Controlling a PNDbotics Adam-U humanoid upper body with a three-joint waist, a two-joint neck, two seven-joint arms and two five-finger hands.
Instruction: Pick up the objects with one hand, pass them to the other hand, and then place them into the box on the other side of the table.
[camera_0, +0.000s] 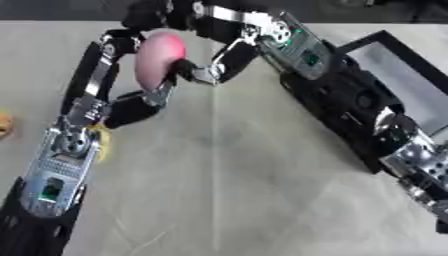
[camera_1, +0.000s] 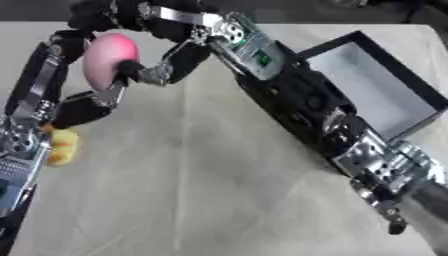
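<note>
Fingers of the left hand curl round the pink ball (camera_0: 158, 59), upper left; the right hand (camera_0: 206, 70) is open around it. I'm mid-handoff; next, right grips, left releases, right carries to box (camera_1: 372, 82).

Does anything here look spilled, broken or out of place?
Nothing looks spilled or broken. The pink object is held in the left hand, the right hand open around it. The box sits askew to the table edge, and a small yellow thing lies loose.

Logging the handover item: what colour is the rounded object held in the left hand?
Pink; the rounded object shows best in the right eye view.
</note>
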